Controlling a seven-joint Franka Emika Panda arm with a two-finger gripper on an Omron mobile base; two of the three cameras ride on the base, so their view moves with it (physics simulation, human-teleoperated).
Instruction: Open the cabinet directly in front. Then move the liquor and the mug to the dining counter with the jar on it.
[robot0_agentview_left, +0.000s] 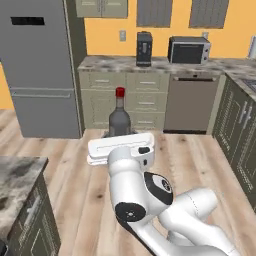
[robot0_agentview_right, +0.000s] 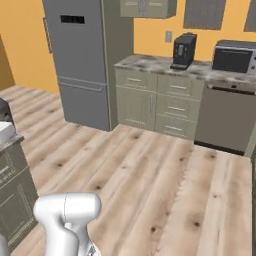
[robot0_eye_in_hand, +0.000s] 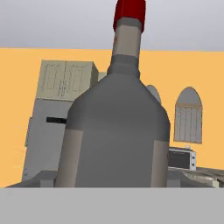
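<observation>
A: Where's your liquor (robot0_agentview_left: 119, 117)?

B: Upright above the hand, mid-kitchen over the floor. The tool's grip is hidden, so you can't tell.

A: Handling?

B: Probably glass: slick, breakable. Hold the wide body.

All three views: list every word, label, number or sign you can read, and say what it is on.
None can be read.
The liquor bottle carries no label on its glass or red cap.
The fridge has a dark panel with no legible characters.
The microwave and coffee machine show no readable markings; they are too small and blurred.
</observation>
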